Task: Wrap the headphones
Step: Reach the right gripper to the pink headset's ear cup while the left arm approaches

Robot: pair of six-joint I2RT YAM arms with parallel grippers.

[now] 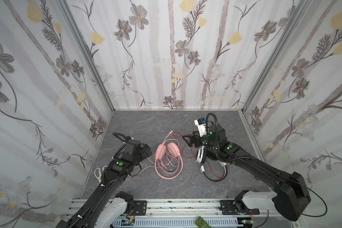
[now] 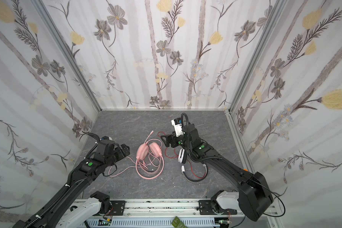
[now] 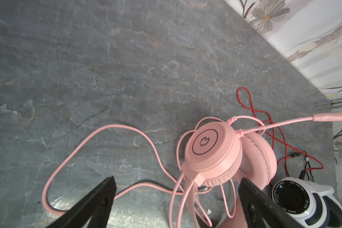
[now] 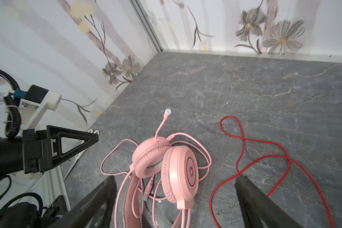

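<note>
The pink headphones [image 1: 167, 152] [image 2: 149, 153] lie mid-floor with earcups folded together, the mic boom [image 4: 162, 124] pointing toward the back wall and the pink cable [image 1: 146, 167] in loose loops around them. The white-and-black headphones [image 1: 201, 156] [image 2: 182, 156] lie to their right, partly hidden under my right arm. Their thin red cable [image 4: 265, 158] sprawls between the two headsets. My left gripper [image 3: 177, 179] [image 1: 146, 152] hangs open just left of the pink earcups. My right gripper [image 4: 177, 177] [image 1: 188, 140] hovers open just right of them, above the red cable. Neither holds anything.
White-handled scissors [image 1: 98, 173] lie at the floor's left edge, beside my left arm. Flowered walls close the grey stone-look floor [image 1: 146, 122] on three sides. A metal rail [image 1: 176, 205] runs along the front.
</note>
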